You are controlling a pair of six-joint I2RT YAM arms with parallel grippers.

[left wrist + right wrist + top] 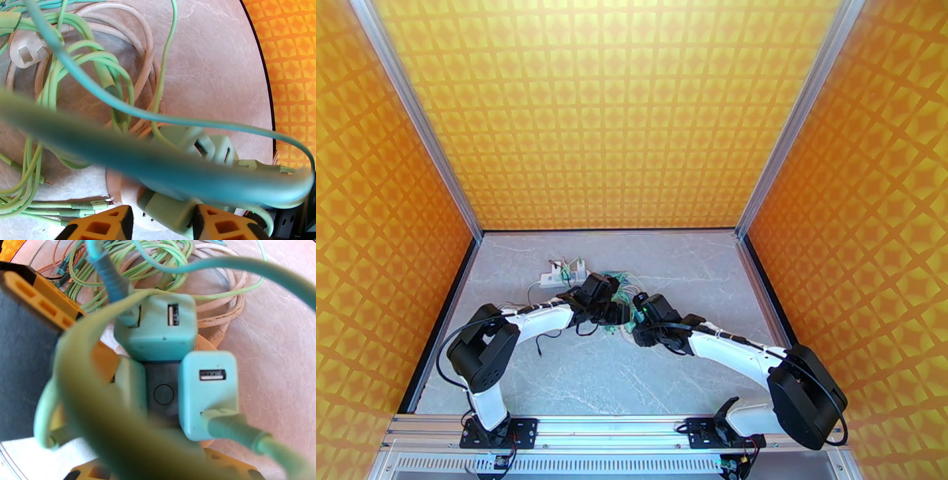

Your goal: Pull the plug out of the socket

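The plug (168,207) is a pale green, boxy block with rounded corners and a matte, slightly scuffed skin. It is seen at the bottom of the left wrist view, lying partly over a round pinkish disc (118,189) on the marbled grey table (213,67). Two more green blocks (205,144) of the same kind are packed just behind it, each with a dark slot in its face.

The plug is not clasped by the left gripper (162,223), which is open around it: one orange fingertip (98,227) is at its right side, but a gap is left between the other and its left side. A thick teal cable (118,154), blurred by nearness, is draped across the view just above the plug.

In the right wrist view a dark socket (164,392) with a round button is shown, crowded by teal adapters (207,394) with USB ports on top. The right gripper (162,469) is placed at the near edge of this cluster, but its orange fingers are largely covered by a blurred green cable (102,405), so it cannot be told whether anything is held.

From above, both arms are seen meeting at the middle of the table over a tangle of green cables (622,286). A white power strip (553,278) lies just beyond the left arm.
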